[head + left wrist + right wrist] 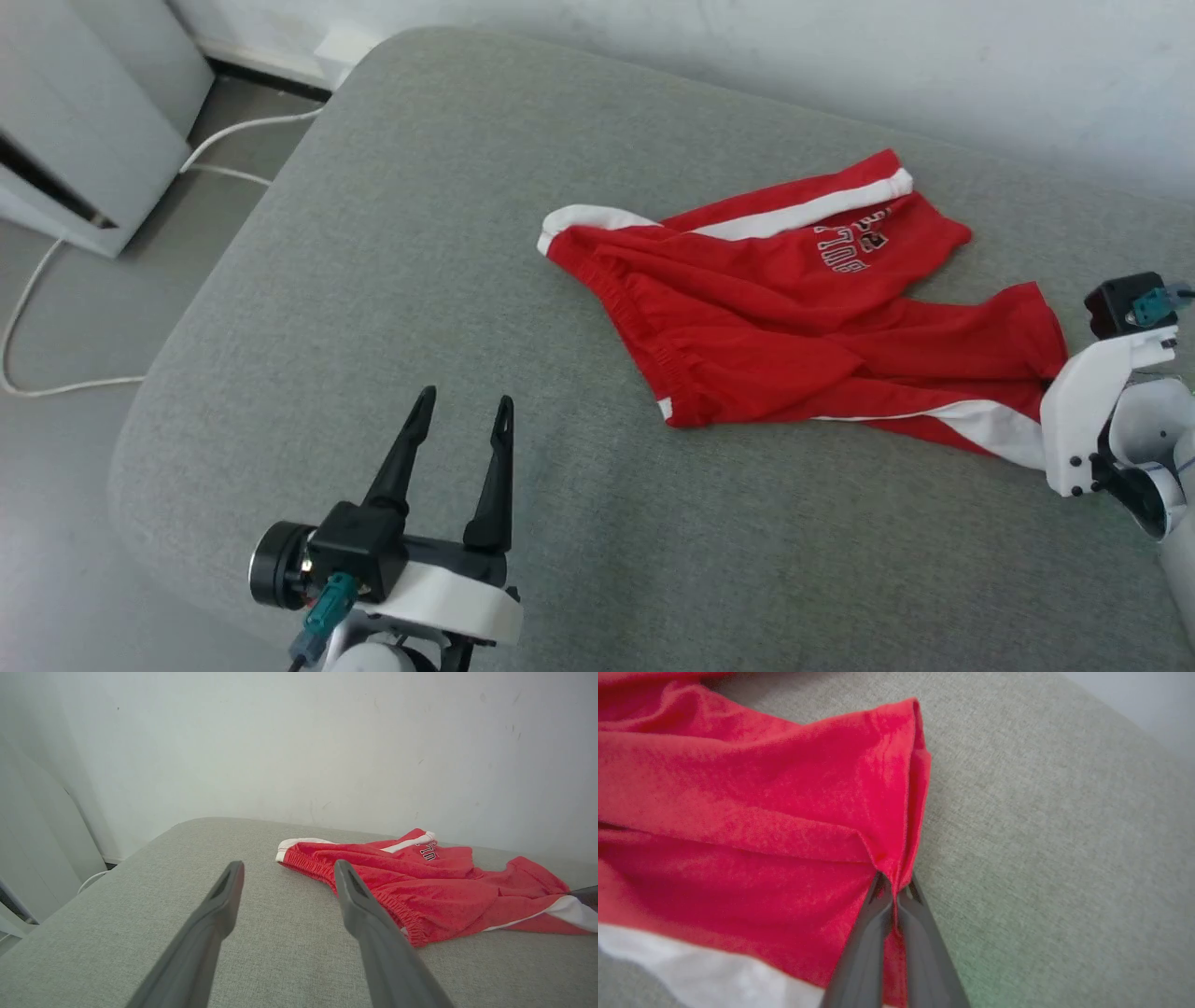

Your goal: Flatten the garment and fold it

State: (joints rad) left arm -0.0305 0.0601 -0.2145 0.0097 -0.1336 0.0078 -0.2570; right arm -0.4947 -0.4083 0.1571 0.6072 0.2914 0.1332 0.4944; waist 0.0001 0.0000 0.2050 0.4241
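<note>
Grey upholstered cushion takes up most of my head cam. The red shorts are lying rumpled on its right part, waistband toward the left and the legs fanning out to the right.

The right arm comes in from the right edge, with its wrist housing tipped over the near leg's hem corner. On the wrist cam the right gripper has its fingers pinched together on a fold of the red hem edge, just beside the white side stripe.

The left gripper hovers at the lower left, well apart from the shorts. Its fingers are spread wide, pointing up the view with nothing between them.

Hard-to-see stuff: on the head cam the right fingertips are hidden behind the white wrist housing, and the frame cuts off that forearm. The lettering on the far leg sits upside down for me and partly creased, so I can't read all of it.
</note>
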